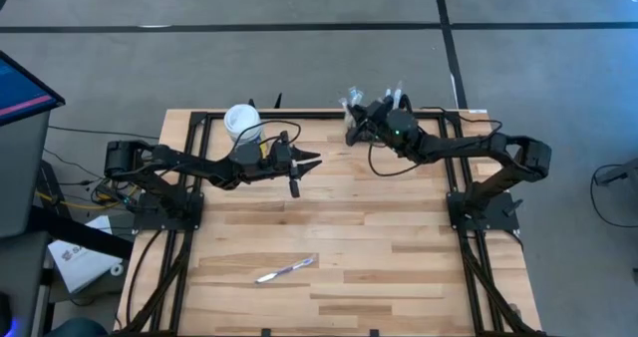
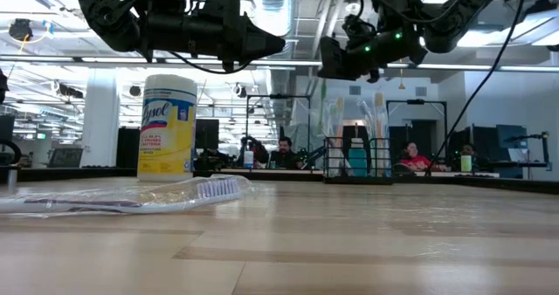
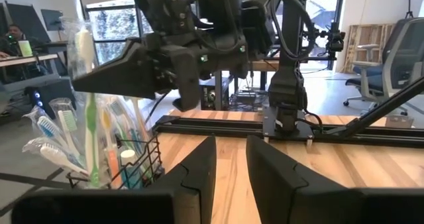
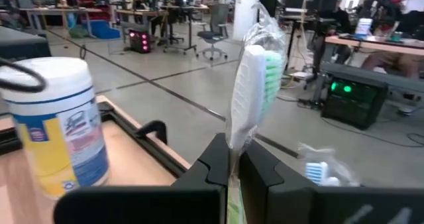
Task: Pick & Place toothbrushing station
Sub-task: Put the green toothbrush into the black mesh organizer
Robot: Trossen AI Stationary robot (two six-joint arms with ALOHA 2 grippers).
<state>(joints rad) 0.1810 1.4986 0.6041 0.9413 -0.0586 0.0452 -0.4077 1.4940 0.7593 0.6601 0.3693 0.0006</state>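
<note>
The toothbrushing station (image 3: pixel 142 161), a small black wire caddy (image 1: pixel 371 106) full of wrapped toothbrushes, stands at the table's far edge, right of the middle (image 2: pixel 358 160). My right gripper (image 1: pixel 350 130) is at the caddy's left side, shut on a wrapped white-and-green toothbrush (image 4: pixel 250 85). To its left, above the table, my left gripper (image 1: pixel 307 163) stands open with nothing between its fingers (image 3: pixel 230 151). Another wrapped toothbrush (image 1: pixel 286 269) lies flat near the table's near edge (image 2: pixel 131 195). My right gripper pinches the wrapped toothbrush between its two fingers just below the head (image 4: pixel 233 174). The fingers are level and lie across the brush. It stands upright, head above the fingers (image 3: pixel 85 52), with its lower end down among the brushes in the caddy (image 3: pixel 93 171).
A white round tub with a yellow label (image 1: pixel 241 121) (image 2: pixel 168 125) stands at the far edge, behind my left arm. Black frame rails (image 1: pixel 469 267) run along both sides of the wooden table. People sit at desks in the room beyond.
</note>
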